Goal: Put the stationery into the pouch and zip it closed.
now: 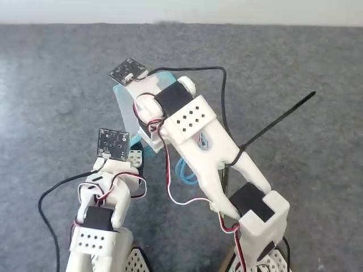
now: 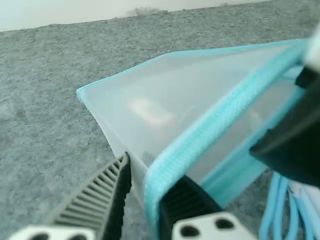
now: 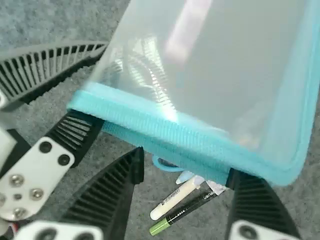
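A translucent pouch (image 1: 126, 107) with a light blue zip edge (image 2: 200, 135) is held tilted up off the grey mat. My left gripper (image 2: 147, 175) is shut on one end of that edge, also seen from the right wrist as ribbed fingers (image 3: 75, 132) clamping the corner. My right gripper (image 3: 186, 167) stands open, its jaws astride the zip edge (image 3: 165, 135) farther along. A small blue pull loop (image 3: 162, 164) hangs under the edge. On the mat below lie a white marker (image 3: 177, 200) and a green-tipped black pen (image 3: 185, 216).
A coil of blue cord (image 1: 184, 170) lies on the mat under the right arm, and shows as blue cord (image 2: 280, 210) beside the pouch. A black cable tie (image 1: 283, 116) sticks out from the right arm. Grey mat (image 1: 295, 68) lies open all around.
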Controlling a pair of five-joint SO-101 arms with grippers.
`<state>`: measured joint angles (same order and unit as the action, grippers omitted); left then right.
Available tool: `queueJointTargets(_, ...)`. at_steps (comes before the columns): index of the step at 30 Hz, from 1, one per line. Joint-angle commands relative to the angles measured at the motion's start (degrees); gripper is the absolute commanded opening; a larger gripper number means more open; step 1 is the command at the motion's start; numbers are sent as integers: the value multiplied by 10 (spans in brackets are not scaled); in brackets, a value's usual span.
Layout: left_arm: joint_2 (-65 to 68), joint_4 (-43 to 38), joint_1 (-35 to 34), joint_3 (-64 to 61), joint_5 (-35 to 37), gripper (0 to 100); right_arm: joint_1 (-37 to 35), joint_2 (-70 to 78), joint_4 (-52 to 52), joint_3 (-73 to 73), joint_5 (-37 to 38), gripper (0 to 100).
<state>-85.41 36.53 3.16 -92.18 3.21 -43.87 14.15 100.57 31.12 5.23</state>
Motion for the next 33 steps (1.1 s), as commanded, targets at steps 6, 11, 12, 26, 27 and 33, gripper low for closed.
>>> queueJointTargets(6, -7, -12, -65, 20, -5, 12, 57, -158, 9, -78, 39, 303)
queueJointTargets(11, -7, -12, -131, 36, 19, 12, 92, -306, -87, -326, 62, 303)
queueJointTargets(12, -7, -12, -135, 36, 19, 12, 102, -340, -113, -389, 61, 303)
queueJointTargets(26, -4, -12, -135, 35, 18, 12, 157, -430, -403, -797, -16, 303)
queueJointTargets(27, -4, -12, -135, 35, 18, 12, 157, -414, -409, -797, -17, 303)
queueJointTargets(33, -4, -12, -135, 34, 18, 12, 177, -336, -413, -799, -17, 303)
